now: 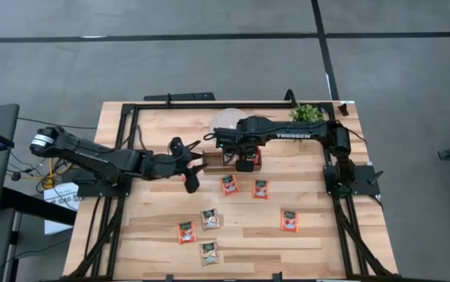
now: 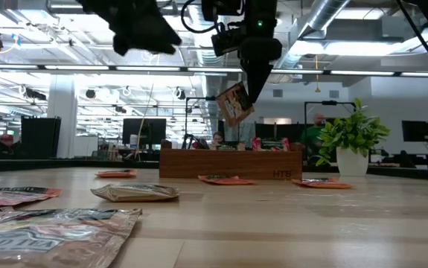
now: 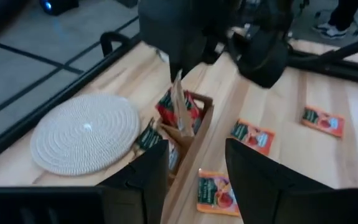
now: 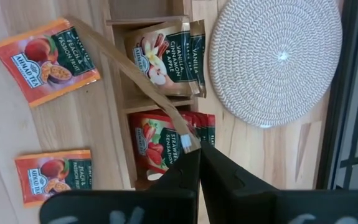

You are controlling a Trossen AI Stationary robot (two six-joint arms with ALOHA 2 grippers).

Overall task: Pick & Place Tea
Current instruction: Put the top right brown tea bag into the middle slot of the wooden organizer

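I see loose sachets (image 1: pixel 209 218) lying near on the counter (image 1: pixel 311 243). Farther, my left claw (image 1: pixel 196 174) hangs open beside the tray (image 1: pixel 213 162). Over the tray, my right claw (image 4: pixel 198 163) pinches a tan sachet (image 4: pixel 132 71) aloft.

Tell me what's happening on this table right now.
The right end effector is shut on a tea sachet, holding it above the wooden tray, which already holds several sachets. The left end effector is open and hovers beside the tray, holding nothing. More loose sachets lie on the table, and a round woven mat sits next to the tray.
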